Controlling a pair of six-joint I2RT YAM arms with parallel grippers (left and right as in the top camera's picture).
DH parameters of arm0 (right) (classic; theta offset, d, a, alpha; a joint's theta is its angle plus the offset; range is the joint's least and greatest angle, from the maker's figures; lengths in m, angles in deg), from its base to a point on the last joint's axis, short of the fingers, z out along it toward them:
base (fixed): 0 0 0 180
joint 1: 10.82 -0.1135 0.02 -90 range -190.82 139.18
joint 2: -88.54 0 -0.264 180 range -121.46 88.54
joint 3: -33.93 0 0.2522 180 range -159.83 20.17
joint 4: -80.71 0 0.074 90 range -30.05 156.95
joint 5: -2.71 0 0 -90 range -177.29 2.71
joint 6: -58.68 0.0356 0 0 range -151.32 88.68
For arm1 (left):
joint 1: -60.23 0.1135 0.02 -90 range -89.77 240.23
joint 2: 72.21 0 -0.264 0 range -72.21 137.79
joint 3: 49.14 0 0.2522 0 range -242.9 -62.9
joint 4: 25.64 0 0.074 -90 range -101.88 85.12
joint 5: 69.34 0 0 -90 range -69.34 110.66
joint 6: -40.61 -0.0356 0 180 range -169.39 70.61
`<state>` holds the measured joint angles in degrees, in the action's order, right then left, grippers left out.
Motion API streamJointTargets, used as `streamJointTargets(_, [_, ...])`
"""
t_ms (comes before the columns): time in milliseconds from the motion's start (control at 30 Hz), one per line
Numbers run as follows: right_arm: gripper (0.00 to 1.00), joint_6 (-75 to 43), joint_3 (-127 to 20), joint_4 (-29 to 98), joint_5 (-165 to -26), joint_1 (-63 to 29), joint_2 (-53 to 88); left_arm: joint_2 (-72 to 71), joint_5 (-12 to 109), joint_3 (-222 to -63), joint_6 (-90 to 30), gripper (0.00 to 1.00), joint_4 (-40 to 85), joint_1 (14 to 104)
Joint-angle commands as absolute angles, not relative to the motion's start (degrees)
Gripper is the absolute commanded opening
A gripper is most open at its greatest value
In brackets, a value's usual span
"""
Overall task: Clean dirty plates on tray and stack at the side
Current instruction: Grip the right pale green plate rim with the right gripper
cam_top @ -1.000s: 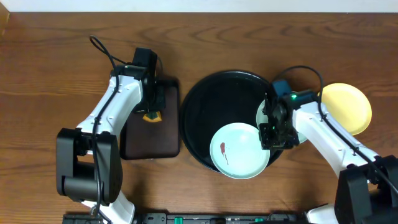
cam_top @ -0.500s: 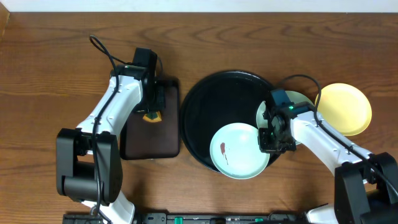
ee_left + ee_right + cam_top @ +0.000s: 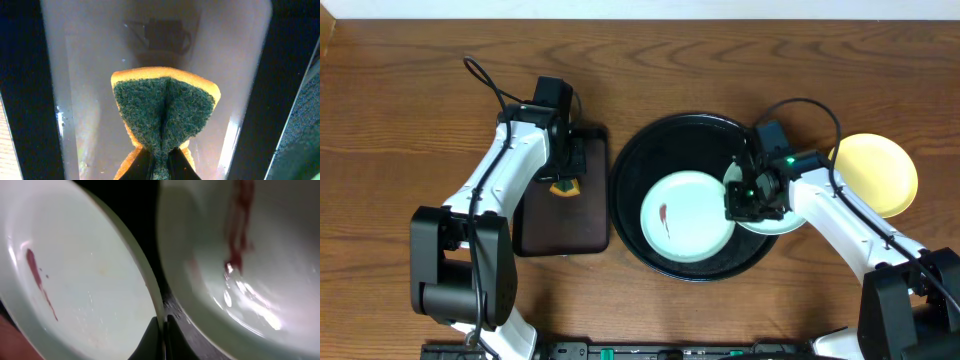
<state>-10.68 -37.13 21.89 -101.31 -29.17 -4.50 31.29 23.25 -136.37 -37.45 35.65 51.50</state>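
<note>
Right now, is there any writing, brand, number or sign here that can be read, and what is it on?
No text can be read in any view.
The round black tray, the yellow plate, the two mint-white plates and the sponge bear no print.
The small green light on the right arm is a lamp, not a sign.

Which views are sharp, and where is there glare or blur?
Overhead view: evenly lit and sharp, a faint sheen on the round tray rim. Left wrist view: the sponge is in focus, and the glossy rectangular tray mirrors a dark shape above it. Right wrist view: the right plate is blurred, with white glare below its red smear; the left plate looks sharper.
</note>
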Motion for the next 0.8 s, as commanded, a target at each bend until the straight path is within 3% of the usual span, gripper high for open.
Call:
streamJointTargets(0, [0.01,-7.3,-38.1,25.0,-103.4,-29.8,-3.8,31.5,22.6,-135.8,-37.8,0.09,35.8,51.7])
streamJointTargets(267, [0.01,-3.2,-38.1,34.0,-93.9,-29.8,-4.0,31.5,22.6,-135.8,-37.8,0.09,35.8,51.7])
streamJointTargets(700, [0.01,-7.4,-37.3,41.7,-93.6,-33.8,-10.4,31.5,22.6,-135.8,-37.8,0.09,35.8,51.7])
streamJointTargets(767, [0.04,-9.6,-37.3,42.5,-93.5,-34.8,-11.3,31.5,22.6,-135.8,-37.8,0.09,35.8,51.7])
